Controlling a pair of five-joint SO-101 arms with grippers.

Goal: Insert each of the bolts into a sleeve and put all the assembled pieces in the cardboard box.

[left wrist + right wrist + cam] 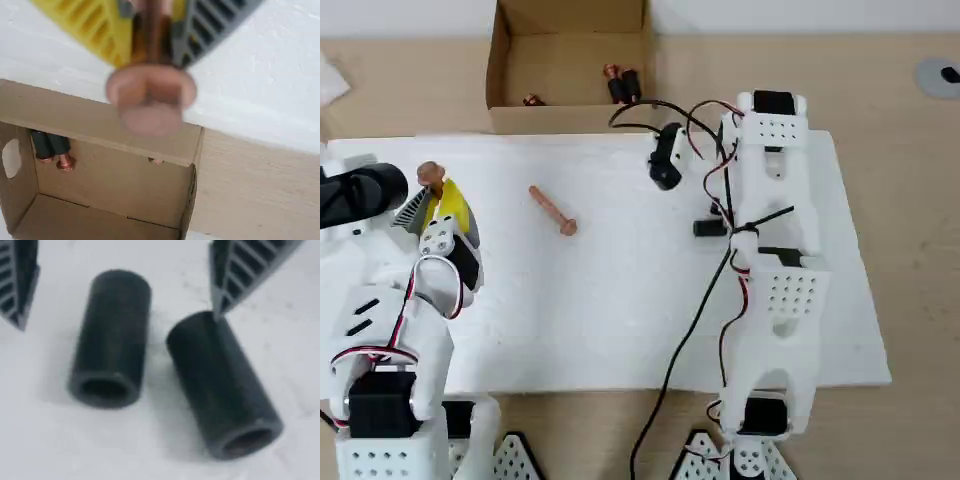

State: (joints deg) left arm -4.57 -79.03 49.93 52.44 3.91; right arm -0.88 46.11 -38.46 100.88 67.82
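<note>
Two sleeves [110,337] lie on the white foam [620,320] directly under my right hand [119,320], whose fingers are spread wide. One sleeve sits in the gap between them, and the second sleeve [225,385] lies right at the tip of one finger [235,275]. My left hand [152,55] is pinching a bolt [150,100] by the shank, with the head poking out past the fingertips. The box [115,135] is just beyond that hand, with assembled pieces [52,150] already lying in it. A loose bolt [553,211] rests on the foam between my two hands, nearer the left

I judge the step in hand to be pairing the held bolt with a sleeve, with the right hand poised for the pick-up. Next I need to settle the right hand over the sleeve in the gap and close across its width, leaving the bore free, without nudging its neighbour away. Then I lift it and turn the bore toward the left hand. The bolt's head leads and its free end is hidden from me, so I may need to re-grip it before it will go in
</note>
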